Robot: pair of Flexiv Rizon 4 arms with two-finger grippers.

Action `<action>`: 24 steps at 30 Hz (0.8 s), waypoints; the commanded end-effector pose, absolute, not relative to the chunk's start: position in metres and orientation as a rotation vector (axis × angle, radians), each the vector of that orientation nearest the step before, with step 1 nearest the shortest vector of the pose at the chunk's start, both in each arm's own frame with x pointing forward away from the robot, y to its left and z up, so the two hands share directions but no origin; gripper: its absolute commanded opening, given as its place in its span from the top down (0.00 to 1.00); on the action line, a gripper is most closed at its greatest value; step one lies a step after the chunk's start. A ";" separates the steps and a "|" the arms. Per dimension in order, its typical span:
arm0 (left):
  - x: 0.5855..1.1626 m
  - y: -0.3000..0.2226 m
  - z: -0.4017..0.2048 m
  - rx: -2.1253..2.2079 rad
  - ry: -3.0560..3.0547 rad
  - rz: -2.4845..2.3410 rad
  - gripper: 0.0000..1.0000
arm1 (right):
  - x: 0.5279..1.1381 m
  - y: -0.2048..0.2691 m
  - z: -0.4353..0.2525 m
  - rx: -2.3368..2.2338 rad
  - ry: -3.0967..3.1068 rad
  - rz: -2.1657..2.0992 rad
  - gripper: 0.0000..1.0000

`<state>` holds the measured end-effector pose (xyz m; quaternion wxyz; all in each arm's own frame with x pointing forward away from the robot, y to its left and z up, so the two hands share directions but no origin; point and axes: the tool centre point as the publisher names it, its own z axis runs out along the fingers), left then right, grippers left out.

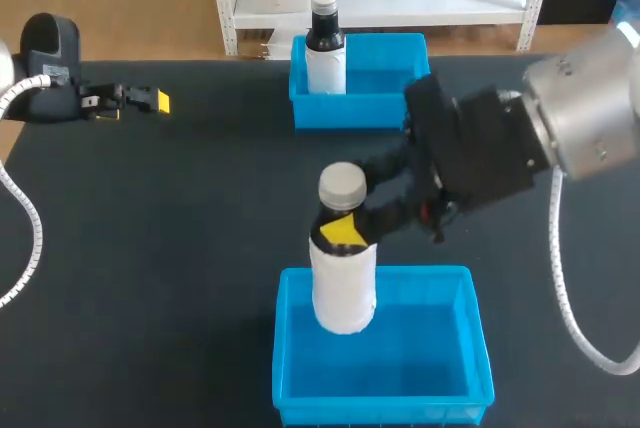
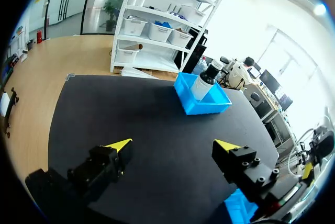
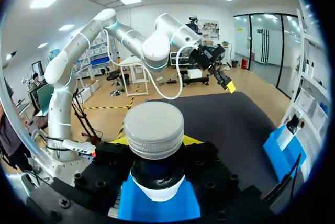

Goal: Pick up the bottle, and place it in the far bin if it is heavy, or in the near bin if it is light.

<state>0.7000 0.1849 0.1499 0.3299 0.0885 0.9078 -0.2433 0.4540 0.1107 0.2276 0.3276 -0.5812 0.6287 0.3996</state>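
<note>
Fingertips of the right gripper (image 1: 345, 226) pinching the white bottle (image 1: 345, 288) from two sides just under its grey cap (image 1: 342, 185), holding it upright with its bottom down inside the near bin (image 1: 470, 333), close to the bin's far left corner; touching the bin floor or not, hard to tell. Farther out across the black table (image 1: 180, 238), the far bin (image 1: 385, 108) with a second bottle (image 1: 325, 53) standing in its left side. Left gripper (image 2: 175, 145) well away over the table's far left part, fingers spread wide, holding nothing.

I see the bottle (image 1: 344, 283) at the near bin (image 1: 420, 358), 6 o'clock; the far bin (image 1: 385, 73), 12 o'clock, holds a second bottle (image 1: 325, 53).
</note>
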 end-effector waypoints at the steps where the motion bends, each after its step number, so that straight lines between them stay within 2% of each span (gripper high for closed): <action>1: 0.700 0.185 0.150 0.231 2.374 -0.636 0.00 | 0.460 0.117 0.215 -1.516 1.627 1.079 1.00; 24: 0.700 0.185 0.150 0.231 2.374 -0.636 0.00 | 0.463 0.115 0.166 -1.555 1.603 1.107 1.00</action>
